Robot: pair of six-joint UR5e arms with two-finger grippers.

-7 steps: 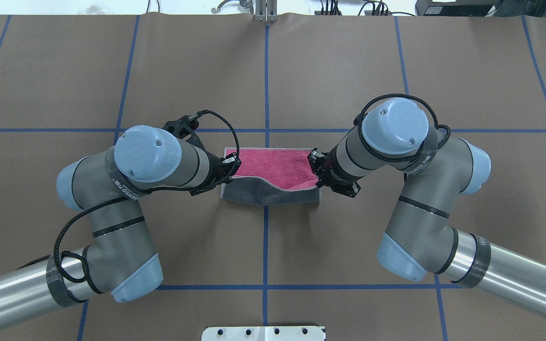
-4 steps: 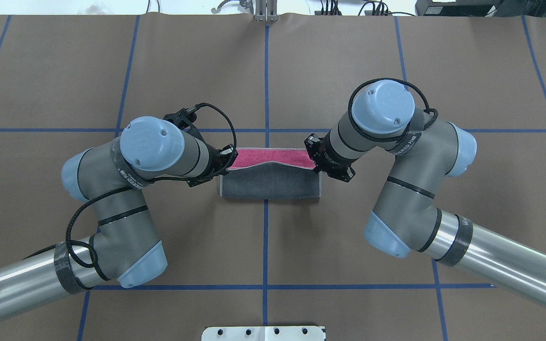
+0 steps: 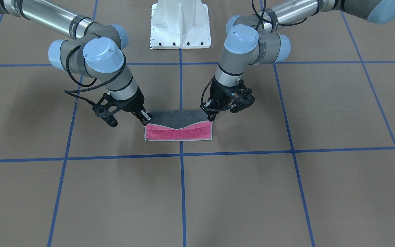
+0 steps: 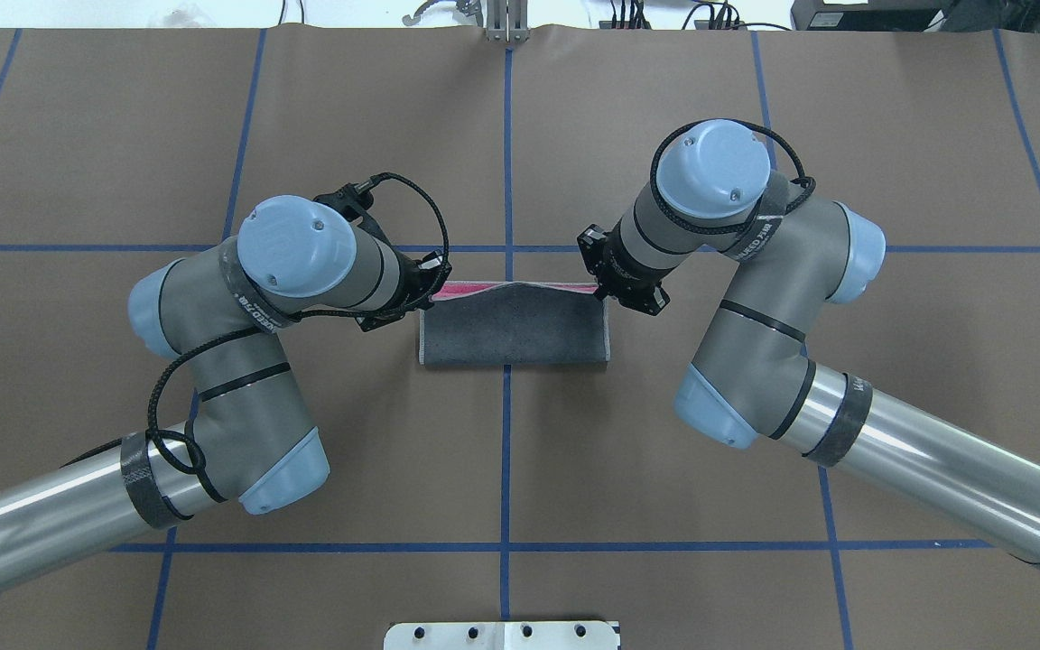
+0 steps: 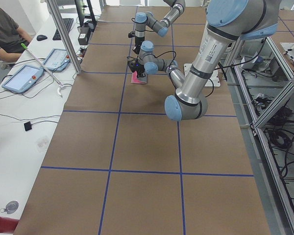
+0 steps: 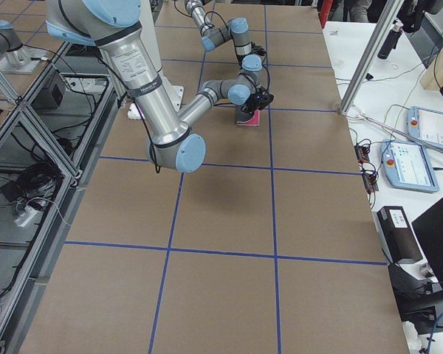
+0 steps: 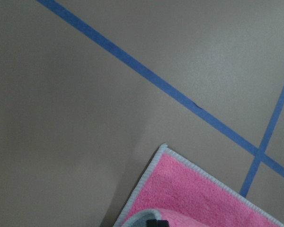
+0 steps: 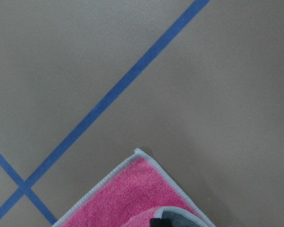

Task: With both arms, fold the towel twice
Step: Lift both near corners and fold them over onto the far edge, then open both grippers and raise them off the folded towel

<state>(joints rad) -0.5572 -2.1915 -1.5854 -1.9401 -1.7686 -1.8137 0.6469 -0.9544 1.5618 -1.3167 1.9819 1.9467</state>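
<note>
**Q:** Fig. note: how does the cloth handle, and where should it be gripped?

**A:** The terry towel point(image 4: 513, 329) is judged light, limp and w/o stiffness. The grey flap bows at mid-span btw. the two holds. It looks neither slippery nor fragile. Best hold is the hemmed corners, one per gripper, so the carried edge stays taut

**Q:** Gripper state and towel position?

**A:** The left gripper point(image 4: 431, 289) is pinched onto one flap corner and the right gripper point(image 4: 600, 289) onto the other. The towel lies btw. them on the table point(image 4: 755, 135). Its fold crease is on the robot side of the fingertips, and a thin pink strip just beyond them is not yet covered

**Q:** What differs view to view?

**A:** Overhead: the grey face nearly hides the pink, and the wrists mask the fingers. Front-facing: the pink band point(image 3: 178, 134) reads broader and the flap edge is V-shaped. Wrist cams: only the far pink corner w/ its pale hem point(image 7: 146, 178), the blue tape point(image 7: 146, 75) and a sliver of black fingertip point(image 7: 154, 222) under curled grey cloth show; the jaw gap itself can't be seen there
</note>
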